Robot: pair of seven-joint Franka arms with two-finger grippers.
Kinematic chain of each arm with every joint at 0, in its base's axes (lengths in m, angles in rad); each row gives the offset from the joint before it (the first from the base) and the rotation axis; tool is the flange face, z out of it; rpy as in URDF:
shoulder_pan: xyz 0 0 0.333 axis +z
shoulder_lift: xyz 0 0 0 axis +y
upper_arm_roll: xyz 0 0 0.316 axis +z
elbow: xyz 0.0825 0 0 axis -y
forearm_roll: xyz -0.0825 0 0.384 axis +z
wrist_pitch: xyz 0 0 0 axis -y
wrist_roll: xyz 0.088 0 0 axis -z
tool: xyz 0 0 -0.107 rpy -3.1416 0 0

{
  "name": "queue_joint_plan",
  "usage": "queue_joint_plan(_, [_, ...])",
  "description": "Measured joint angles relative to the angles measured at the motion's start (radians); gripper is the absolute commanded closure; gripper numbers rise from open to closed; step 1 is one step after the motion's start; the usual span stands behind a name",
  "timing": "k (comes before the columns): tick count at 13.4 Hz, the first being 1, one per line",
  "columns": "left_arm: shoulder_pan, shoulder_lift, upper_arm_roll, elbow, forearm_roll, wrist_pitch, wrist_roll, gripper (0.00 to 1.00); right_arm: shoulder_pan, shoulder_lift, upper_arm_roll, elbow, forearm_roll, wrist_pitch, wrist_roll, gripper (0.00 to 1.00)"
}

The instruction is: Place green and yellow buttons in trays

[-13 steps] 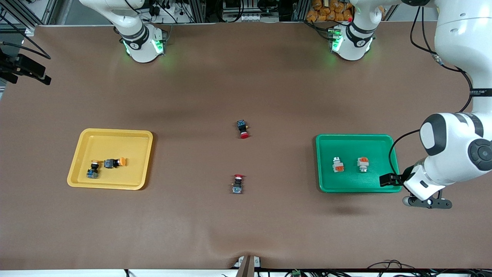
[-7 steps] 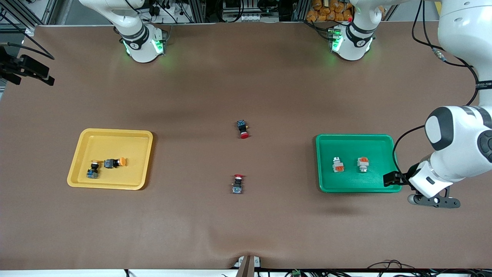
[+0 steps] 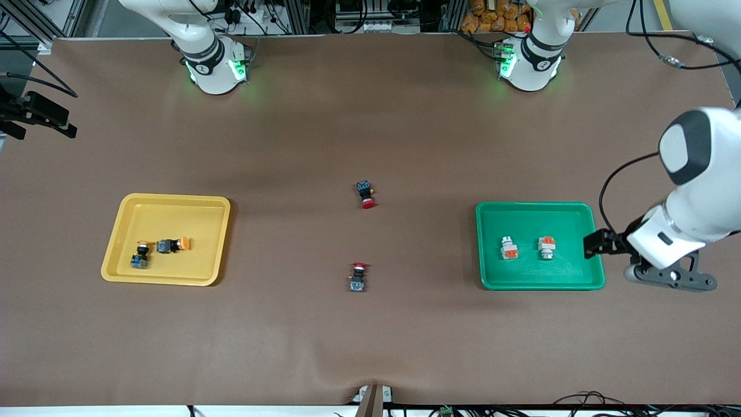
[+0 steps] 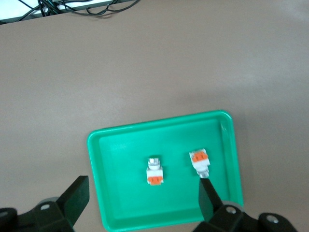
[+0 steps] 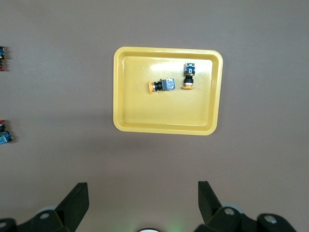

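The green tray [image 3: 538,275] holds two silver-white switches with orange blocks [image 3: 508,248] [image 3: 546,247], lying apart. The yellow tray [image 3: 168,215] holds two orange-capped switches [image 3: 172,245] [image 3: 139,256]. My left gripper [image 3: 599,243] hangs open and empty above the green tray's edge toward the left arm's end; its wrist view [image 4: 145,198] looks down on that tray [image 4: 120,150] and both switches [image 4: 154,173] [image 4: 200,160]. My right gripper [image 5: 142,198] is open and empty, high over the table, with the yellow tray [image 5: 140,111] and its switches [image 5: 164,86] [image 5: 188,76] below.
Two red-capped black switches lie on the brown table between the trays, one [image 3: 366,194] farther from the front camera than the other [image 3: 358,277]. Both arm bases stand along the table's edge farthest from the front camera. A black part of the right arm [image 3: 35,110] shows at the right arm's end.
My left gripper has drawn back, open and empty, from the green tray's near corner toward the left arm's end. The switches and trays have not moved.
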Motion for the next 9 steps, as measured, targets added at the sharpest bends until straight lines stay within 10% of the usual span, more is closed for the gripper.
queue_joint_plan(9, [-0.085,-0.225,0.046,0.001,-0.005,-0.236,-0.007,0.00,0.000,0.000,0.000,0.002,-0.002,0.000,-0.001,0.00])
